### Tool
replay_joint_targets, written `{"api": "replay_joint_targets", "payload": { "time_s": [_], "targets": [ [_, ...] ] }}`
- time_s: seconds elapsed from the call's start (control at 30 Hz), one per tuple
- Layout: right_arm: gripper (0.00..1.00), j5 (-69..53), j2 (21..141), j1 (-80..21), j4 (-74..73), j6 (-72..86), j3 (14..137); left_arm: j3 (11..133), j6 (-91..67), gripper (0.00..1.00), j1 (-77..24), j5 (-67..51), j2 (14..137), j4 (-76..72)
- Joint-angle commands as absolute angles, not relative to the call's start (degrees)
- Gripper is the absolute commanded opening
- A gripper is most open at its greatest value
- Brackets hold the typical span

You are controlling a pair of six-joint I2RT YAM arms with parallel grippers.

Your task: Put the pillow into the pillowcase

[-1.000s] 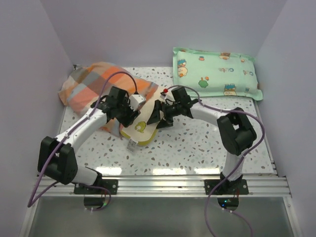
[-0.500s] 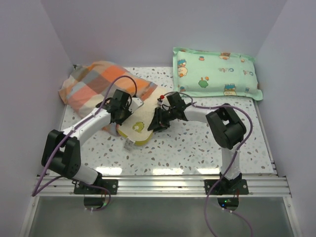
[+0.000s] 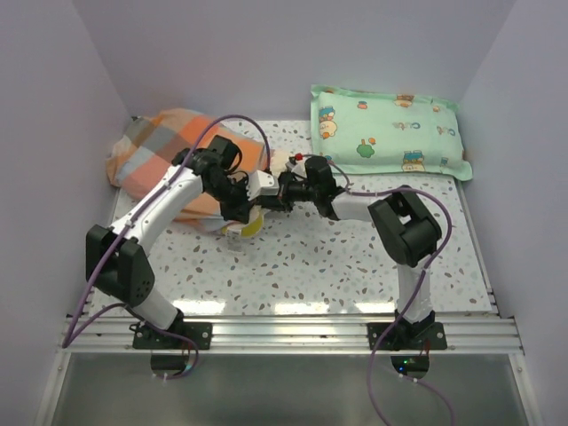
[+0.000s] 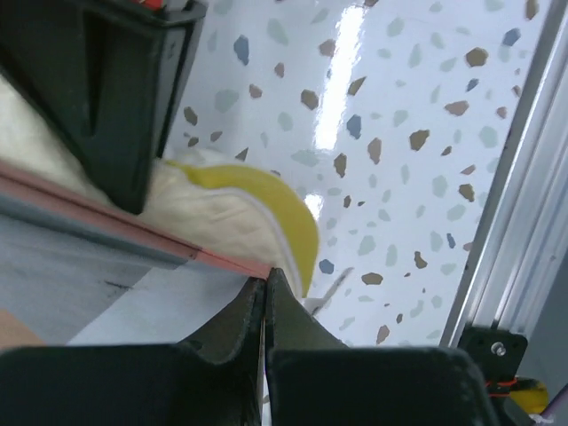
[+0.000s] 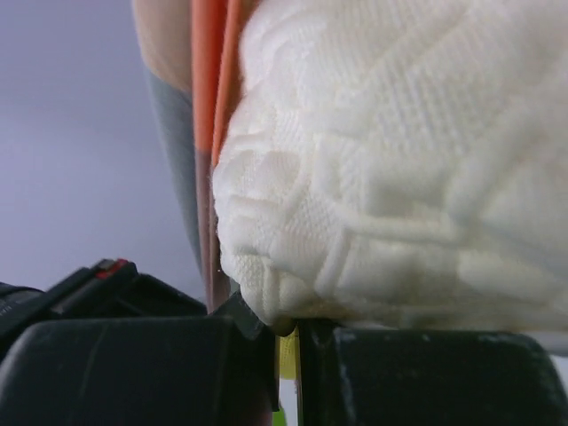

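Note:
The plaid pillowcase [image 3: 160, 146] lies bunched at the back left of the speckled table. Most of the cream pillow is inside it; only a yellow-edged end [image 3: 249, 226] sticks out of the opening. My left gripper [image 3: 238, 209] is at that opening. In the left wrist view it [image 4: 265, 280] is shut on the pink hem of the pillowcase [image 4: 133, 232], with the pillow [image 4: 232, 209] just above. My right gripper [image 3: 277, 190] meets it from the right. Its jaws [image 5: 288, 342] are shut on the pillow [image 5: 399, 160] at its yellow edge, beside the pillowcase [image 5: 209, 98].
A mint-green cartoon-print pillow [image 3: 386, 131] leans at the back right. Pale walls close in the table on three sides. An aluminium rail [image 3: 284, 333] runs along the near edge, and shows in the left wrist view as the rail [image 4: 519, 213].
Both grippers have closed and moved toward each other. The pillow has gone further in, so less of it shows.

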State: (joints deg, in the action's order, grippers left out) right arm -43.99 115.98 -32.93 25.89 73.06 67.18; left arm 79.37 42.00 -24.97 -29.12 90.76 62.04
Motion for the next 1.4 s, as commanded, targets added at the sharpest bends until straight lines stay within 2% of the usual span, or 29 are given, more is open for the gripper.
{"api": "replay_joint_targets", "payload": {
  "time_s": [0.0, 0.1, 0.3, 0.47, 0.7, 0.83, 0.9, 0.93, 0.97, 1.03, 1.07, 1.13, 1.2, 1.27, 1.3, 1.33, 1.37],
  "targets": [
    [0.00, -32.11, 113.38, -32.08, 44.29, 89.62, 67.42, 86.03, 47.29, 0.00, -26.02, -50.77, 90.88, 75.50],
    [0.00, -28.40, 113.82, -31.91, 47.54, 93.33, 66.80, 89.90, 46.85, 0.00, -26.45, -56.15, 90.00, 75.50],
    [0.00, -24.88, 113.38, -29.00, 44.74, 92.91, 69.17, 94.57, 44.21, 0.00, -27.86, -57.21, 90.88, 75.41],
    [0.00, -25.66, 114.69, -35.93, 41.67, 87.02, 68.21, 96.68, 41.76, 0.00, -29.00, -58.27, 92.19, 73.22],
    [0.00, -27.94, 118.30, -39.99, 39.03, 77.63, 56.89, 91.77, 33.66, 0.00, -27.51, -58.97, 90.44, 58.20],
    [0.00, -32.51, 117.16, -39.64, 38.85, 72.87, 54.49, 87.03, 37.26, 0.00, -27.42, -56.26, 88.95, 60.03],
    [0.00, -38.63, 117.51, -39.99, 35.43, 67.62, 57.90, 85.26, 38.93, 0.05, -27.16, -53.71, 88.42, 60.55],
    [0.00, -40.15, 117.42, -39.90, 34.81, 66.28, 58.44, 83.77, 39.28, 0.12, -26.64, -52.83, 88.16, 60.64],
    [0.05, -41.47, 116.81, -39.82, 32.11, 64.70, 58.97, 83.24, 39.20, 0.31, -25.93, -51.69, 87.98, 60.73],
    [0.20, -45.69, 115.50, -39.73, 22.05, 57.16, 61.08, 82.62, 36.67, 0.48, -22.79, -51.50, 87.72, 60.03],
    [0.33, -45.96, 112.88, -39.55, 17.97, 50.95, 61.43, 82.88, 34.65, 0.53, -21.46, -50.81, 87.54, 59.25],
    [0.41, -44.05, 109.53, -38.06, 9.28, 43.46, 62.48, 85.07, 30.08, 0.62, -17.86, -50.45, 87.97, 56.00],
    [0.45, -41.76, 104.60, -36.22, -5.57, 31.68, 65.29, 87.70, 26.47, 0.71, -17.32, -45.55, 88.50, 50.30],
    [0.51, -39.56, 101.27, -33.24, -16.05, 25.17, 68.18, 88.68, 21.29, 0.74, -17.32, -35.90, 89.38, 42.42],
    [0.60, -38.68, 100.38, -32.00, -18.08, 24.18, 68.90, 89.38, 19.01, 0.74, -17.40, -32.03, 91.04, 40.01],
    [0.65, -37.45, 99.85, -30.51, -19.85, 23.73, 69.52, 89.82, 17.85, 0.74, -17.49, -24.25, 92.27, 37.55],
    [0.69, -36.83, 99.58, -27.71, -19.69, 23.82, 70.57, 92.00, 16.71, 0.74, -17.49, -21.39, 93.85, 34.05]
  ]
}}
